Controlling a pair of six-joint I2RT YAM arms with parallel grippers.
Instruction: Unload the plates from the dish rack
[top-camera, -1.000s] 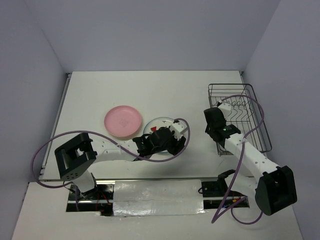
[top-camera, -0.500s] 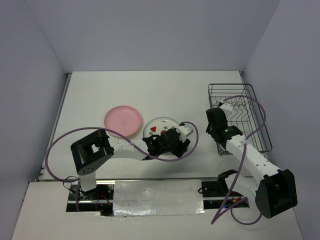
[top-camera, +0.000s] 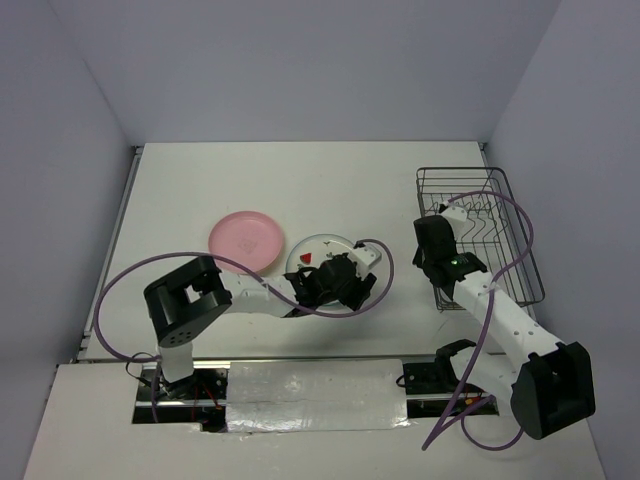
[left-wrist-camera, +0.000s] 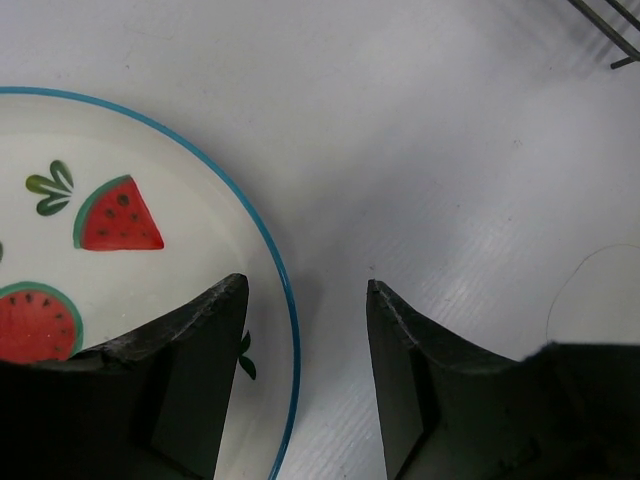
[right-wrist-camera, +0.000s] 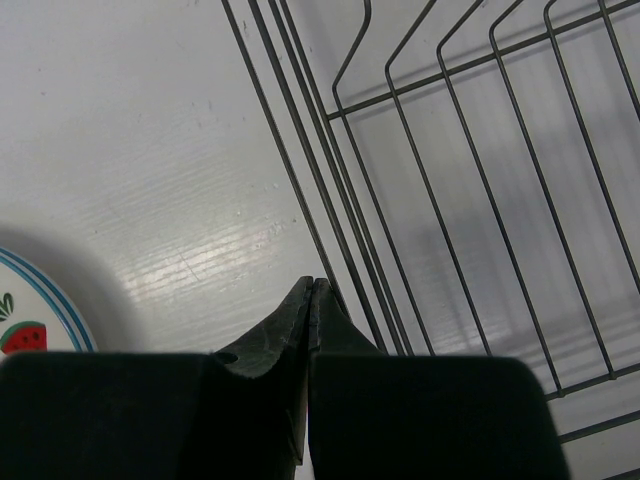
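Flat on the tabletop (left-wrist-camera: 450, 130) — white fruit plate (left-wrist-camera: 120, 250), rim straddled by the spread left hand (left-wrist-camera: 305, 290). Lift straight clear before retreating. Right hand (right-wrist-camera: 313, 285) pressed together beside the dish rack (top-camera: 460, 169).

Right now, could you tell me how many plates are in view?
2. The pink plate lies left of centre; the watermelon plate just right of it, partly under the left gripper. None shows in the dish rack, which the right arm partly hides.
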